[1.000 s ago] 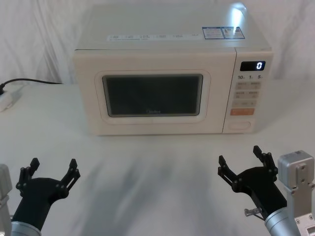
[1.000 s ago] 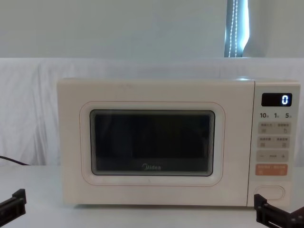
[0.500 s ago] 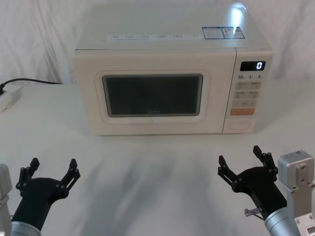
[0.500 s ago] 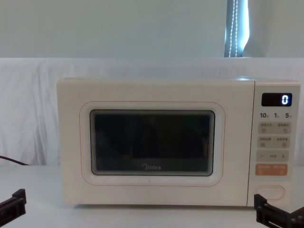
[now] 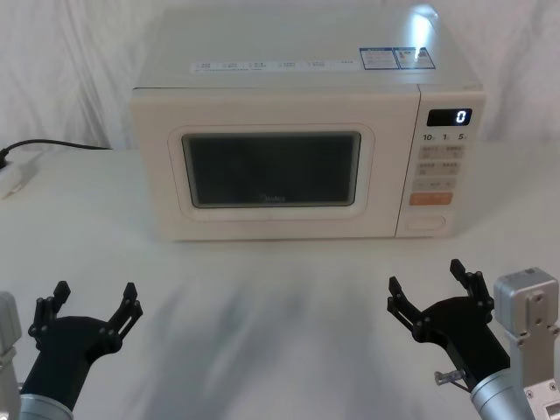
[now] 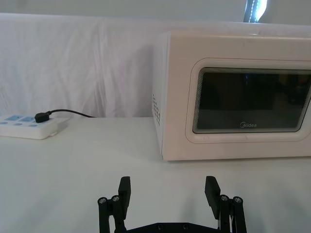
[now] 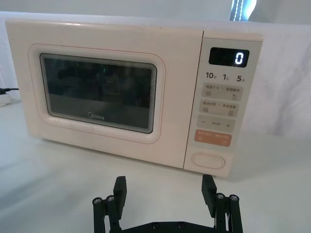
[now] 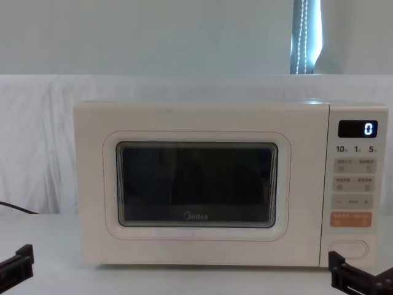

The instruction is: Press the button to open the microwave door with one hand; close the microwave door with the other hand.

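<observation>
A cream Midea microwave (image 5: 297, 131) sits on a white worktop (image 5: 262, 306), its microwave door (image 5: 271, 171) closed. The plain button (image 5: 423, 221) is at the microwave's lower right corner. In front of the microwave, the left end effector (image 5: 92, 304) and right end effector (image 5: 426, 284) both hover with fingers spread, touching nothing.

Bare table (image 5: 280, 324) (both pincers apart) fronts the microwave door (image 5: 271, 171)

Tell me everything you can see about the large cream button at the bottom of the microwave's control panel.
The large plain cream pill-shaped button looks like smooth plastic, about as wide as the other keys, with no text and a thin outline around it. It lies horizontally at the bottom of the control panel, directly under the orange rectangular key, right of the shut cream-white microwave door. Nothing touches it; the open right gripper hovers above the table in front of it, apart from it.
</observation>
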Motion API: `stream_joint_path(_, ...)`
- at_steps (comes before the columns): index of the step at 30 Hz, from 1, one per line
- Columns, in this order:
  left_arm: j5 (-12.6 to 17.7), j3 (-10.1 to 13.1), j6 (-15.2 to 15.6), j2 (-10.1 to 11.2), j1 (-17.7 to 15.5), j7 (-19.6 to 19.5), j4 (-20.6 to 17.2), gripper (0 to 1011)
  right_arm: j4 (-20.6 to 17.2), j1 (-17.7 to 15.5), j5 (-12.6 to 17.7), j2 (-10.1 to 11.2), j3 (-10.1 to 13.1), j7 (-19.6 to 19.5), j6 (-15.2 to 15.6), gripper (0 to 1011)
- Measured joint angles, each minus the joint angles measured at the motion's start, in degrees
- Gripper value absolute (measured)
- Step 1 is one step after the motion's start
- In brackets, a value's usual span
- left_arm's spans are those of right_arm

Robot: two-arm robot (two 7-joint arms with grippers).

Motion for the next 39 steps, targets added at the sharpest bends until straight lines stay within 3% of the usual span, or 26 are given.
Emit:
stream_joint_path(15, 0.00, 0.00, 0.00, 0.00, 0.00, 0.00, 0.00, 1001, 0.00, 0.00, 0.00, 0.00, 0.00, 0.01, 0.00, 1000)
stream_joint_path(29, 0.00, -0.01, 0.00, 0.00, 0.00, 0.00, 0.00, 1001, -1.47, 0.42, 2.80, -2.22, 3.14, 4.31, 0.28, 1000)
stream_joint_path(39, 0.00, 0.00, 0.00, 0.00, 0.00, 0.00, 0.00, 1001, -2.11, 0.21, 3.84, -3.98, 4.25, 6.03, 2.46, 808)
